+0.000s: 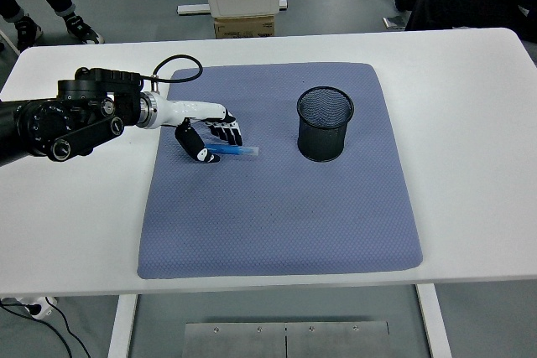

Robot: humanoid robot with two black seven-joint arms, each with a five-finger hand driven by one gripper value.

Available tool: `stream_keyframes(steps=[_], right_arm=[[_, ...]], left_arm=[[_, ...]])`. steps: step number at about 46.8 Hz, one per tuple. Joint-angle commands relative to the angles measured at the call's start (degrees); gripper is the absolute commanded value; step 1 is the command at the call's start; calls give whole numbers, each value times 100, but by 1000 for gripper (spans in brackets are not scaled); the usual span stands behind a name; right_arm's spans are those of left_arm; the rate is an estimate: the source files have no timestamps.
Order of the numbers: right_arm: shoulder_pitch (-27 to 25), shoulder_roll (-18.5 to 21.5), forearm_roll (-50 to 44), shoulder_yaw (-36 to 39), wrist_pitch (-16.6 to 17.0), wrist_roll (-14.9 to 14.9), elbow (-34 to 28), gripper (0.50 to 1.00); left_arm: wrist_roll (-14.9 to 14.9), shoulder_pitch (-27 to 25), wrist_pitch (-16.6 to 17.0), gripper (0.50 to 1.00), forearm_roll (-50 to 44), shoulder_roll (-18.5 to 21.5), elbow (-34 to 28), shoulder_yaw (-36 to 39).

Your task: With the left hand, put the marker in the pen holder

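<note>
Head view: left robot hand reached in from the left edge over the blue-grey mat on the white surface. Fingers curled down around the near end of the blue marker, thumb below it, closing on it but probably not yet clamped firm. Marker lay flat on the mat, pointing right, its free end sticking out past the fingers toward the black mesh pen holder. Holder stood upright on the mat, well apart from the marker, to its right. Right arm nowhere in the picture. Seated person's legs showed at the top right.

Judged risks: grip taken near one end, so could tip or slip out on lifting; could also roll away under the fingers; a tilted marker might strike the holder's rim and knock it over.
</note>
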Motion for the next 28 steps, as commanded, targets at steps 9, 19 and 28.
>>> stream_keyframes(steps=[9, 19, 28], right_arm=[[0, 0, 0, 0, 5, 0, 0, 1000], [0, 0, 0, 0, -4, 0, 0, 1000], [0, 0, 0, 0, 5, 0, 0, 1000]], left_arm=[[-9, 2, 10, 613, 3, -9, 0, 1], [-9, 28, 28, 610, 3, -44, 0, 1], [-9, 29, 37, 596, 20, -70, 0, 1]])
